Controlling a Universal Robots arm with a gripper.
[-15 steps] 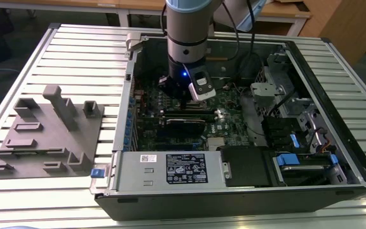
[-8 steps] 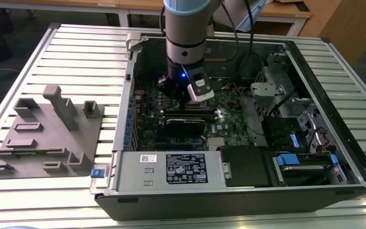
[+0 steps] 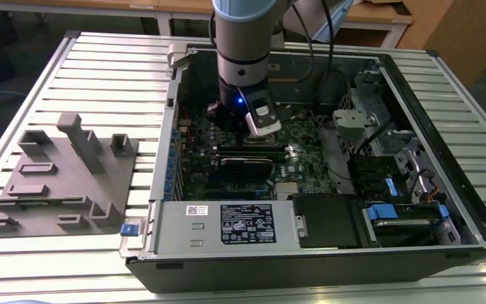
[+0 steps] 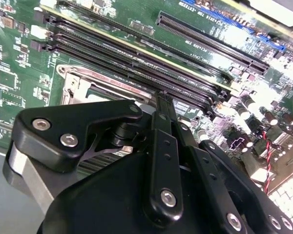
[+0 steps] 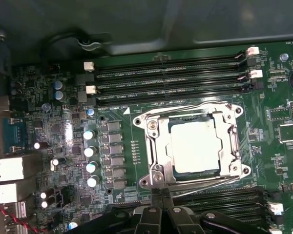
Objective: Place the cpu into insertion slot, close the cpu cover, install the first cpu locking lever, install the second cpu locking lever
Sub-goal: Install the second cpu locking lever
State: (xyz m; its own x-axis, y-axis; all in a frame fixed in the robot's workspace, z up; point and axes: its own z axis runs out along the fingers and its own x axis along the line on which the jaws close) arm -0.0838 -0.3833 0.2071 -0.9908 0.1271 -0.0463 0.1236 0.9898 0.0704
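The cpu [image 5: 194,147] lies flat in the insertion slot [image 5: 193,114] on the green motherboard [image 5: 117,87], its pale metal top facing up; being square, it has no long axis, and its edges run parallel to the long black memory slots [image 5: 171,78] beside it; the cpu cover [image 5: 156,146] is down around it, the chip showing through its square window; thin wire levers [image 5: 205,187] lie along the socket's sides, whether latched I cannot tell; the tool [image 5: 161,195] hangs just at the socket's edge, fingers [image 4: 162,105] pressed together into one narrow tip, grasping nothing visible; in the exterior view the arm [image 3: 243,57] reaches down into the open computer case [image 3: 445,158], which lies on the slatted tabletop [image 3: 99,69] with the board inside; a grey fixture [image 3: 61,177] sits on the exterior view's left.
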